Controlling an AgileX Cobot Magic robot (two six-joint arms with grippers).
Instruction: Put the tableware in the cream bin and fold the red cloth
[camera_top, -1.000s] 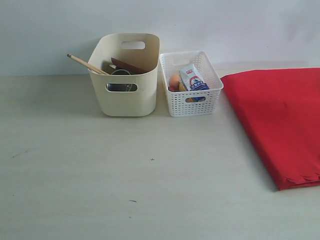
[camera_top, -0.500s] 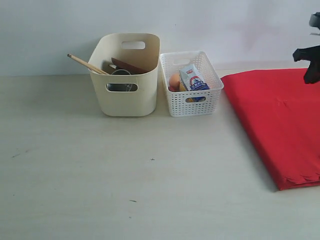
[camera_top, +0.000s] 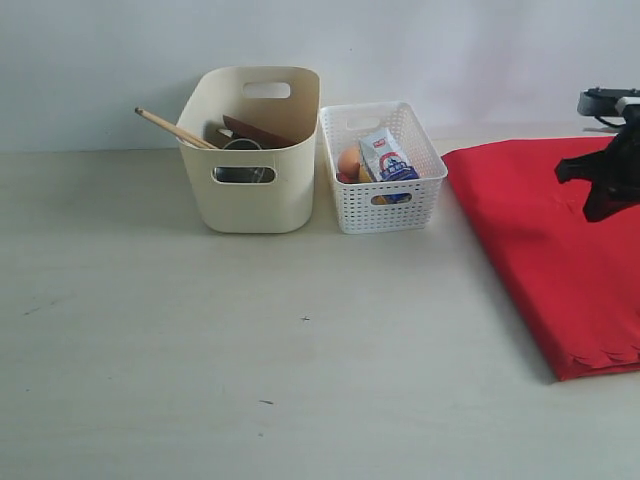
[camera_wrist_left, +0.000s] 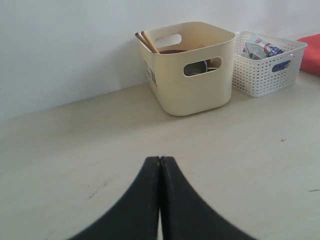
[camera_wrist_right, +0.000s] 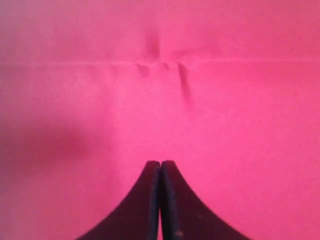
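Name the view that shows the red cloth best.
The exterior view: the red cloth lies flat, two edges and the scalloped end visible, though the picture's right edge cuts it off. The left wrist view catches only a corner; the right wrist view is filled with fabric, no outline.

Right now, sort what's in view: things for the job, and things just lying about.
For the job: cream bin, chopsticks, brown plate, red cloth.
Lying about: white basket, carton, egg.
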